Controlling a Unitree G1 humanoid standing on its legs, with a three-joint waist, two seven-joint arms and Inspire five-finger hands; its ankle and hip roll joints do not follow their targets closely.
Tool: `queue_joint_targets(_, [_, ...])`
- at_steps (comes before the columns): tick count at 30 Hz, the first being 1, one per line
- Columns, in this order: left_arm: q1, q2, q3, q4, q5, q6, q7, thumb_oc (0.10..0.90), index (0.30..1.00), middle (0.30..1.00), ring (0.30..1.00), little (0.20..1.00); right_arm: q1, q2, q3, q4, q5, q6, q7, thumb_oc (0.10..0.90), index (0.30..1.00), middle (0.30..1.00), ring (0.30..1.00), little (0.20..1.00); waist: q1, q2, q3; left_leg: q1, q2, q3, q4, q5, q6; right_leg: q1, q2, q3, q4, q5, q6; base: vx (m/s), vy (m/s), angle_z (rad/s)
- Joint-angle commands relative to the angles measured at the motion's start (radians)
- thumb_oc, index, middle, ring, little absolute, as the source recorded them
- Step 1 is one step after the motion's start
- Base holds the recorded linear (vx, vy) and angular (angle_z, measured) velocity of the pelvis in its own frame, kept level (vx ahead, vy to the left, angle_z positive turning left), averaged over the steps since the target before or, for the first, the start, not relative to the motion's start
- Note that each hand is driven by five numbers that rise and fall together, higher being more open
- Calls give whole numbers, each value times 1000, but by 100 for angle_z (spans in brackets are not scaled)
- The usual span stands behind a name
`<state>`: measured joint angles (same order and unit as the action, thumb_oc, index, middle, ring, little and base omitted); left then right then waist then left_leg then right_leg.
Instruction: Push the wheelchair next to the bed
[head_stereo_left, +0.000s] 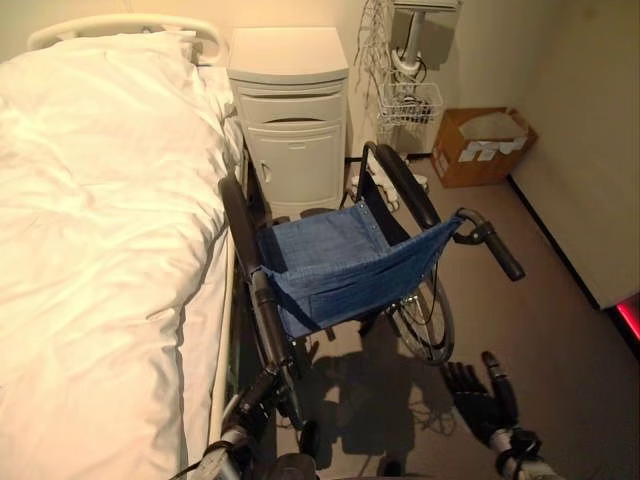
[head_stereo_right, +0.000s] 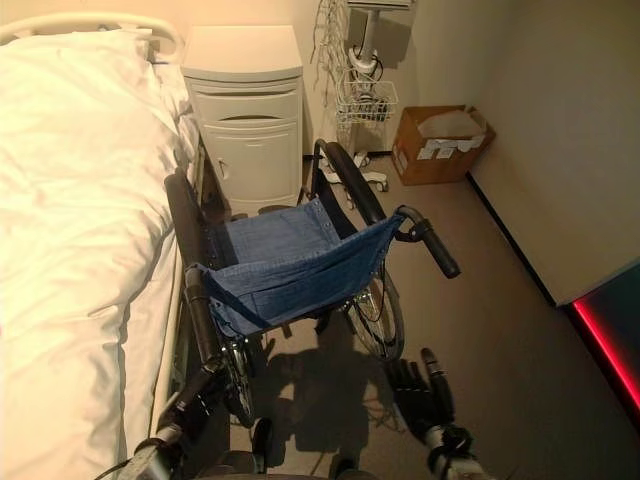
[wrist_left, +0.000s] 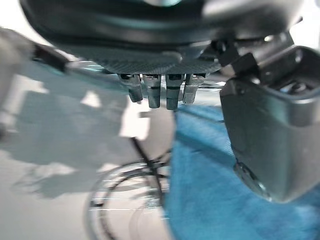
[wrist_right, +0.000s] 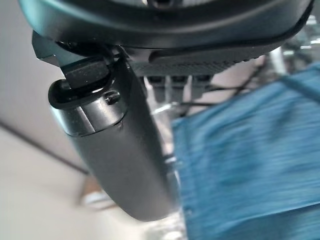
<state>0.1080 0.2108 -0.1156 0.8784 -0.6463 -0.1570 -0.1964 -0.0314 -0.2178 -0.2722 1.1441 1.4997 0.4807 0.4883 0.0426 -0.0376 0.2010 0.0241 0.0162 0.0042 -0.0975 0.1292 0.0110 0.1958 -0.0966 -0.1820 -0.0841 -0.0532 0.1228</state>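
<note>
Right hand (head_stereo_left: 483, 398) fingers seen straight, loosely spread, nothing held; hand low at 5 o'clock, below right push handle (head_stereo_left: 497, 250). Left hand (head_stereo_left: 258, 392) at 7 o'clock by left handle; finger state cannot be told. Wheelchair (head_stereo_left: 345, 262) parked against bed (head_stereo_left: 100, 250), nightstand (head_stereo_left: 290, 110) at 12. Risk judged: one-sided push could swing chair off bed.

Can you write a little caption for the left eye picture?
A wheelchair with a blue seat stands beside the white bed, the robot's open right hand hanging behind it.
</note>
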Motion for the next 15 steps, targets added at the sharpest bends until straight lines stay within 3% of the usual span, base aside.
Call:
queue_joint_targets(1, [-80,-26,-22,26,88,-90,-16,800,900,900,900,900,-59,26,32,-11,-102,15,141,800,900,900,900,900,31,23,-25,82,5,5,24,-137,-2,-113,8,14,105,60,-36,30,63,-2])
queue_joint_targets(6, [-93,-65,-53,116,77,-6,-6,800,900,900,900,900,-57,79,142,-5,-207,-14,194,800,900,900,900,900,20,47,-28,84,-3,-2,23,-130,0,-108,5,13,103,58,-43,15,59,0])
queue_joint_targets(7, [-93,-73,-52,150,58,57,-21,800,900,900,900,900,-51,91,171,-13,-193,-22,199,800,900,900,900,900,16,53,-28,84,-5,-3,23,-128,0,-108,3,12,103,57,-43,1,60,0])
queue_joint_targets(12, [-88,-88,-55,155,40,64,-76,800,900,900,900,900,-36,104,231,-33,-223,-56,164,800,900,900,900,900,5,63,-28,84,-7,1,20,-123,-2,-106,-1,9,98,57,-45,2,49,1])
queue_joint_targets(15, [-90,-87,-87,133,75,13,-109,800,900,900,900,900,-25,116,265,-48,-234,-96,128,800,900,900,900,900,-3,73,-29,79,-9,2,19,-117,-4,-111,-1,15,98,60,-47,-14,63,0])
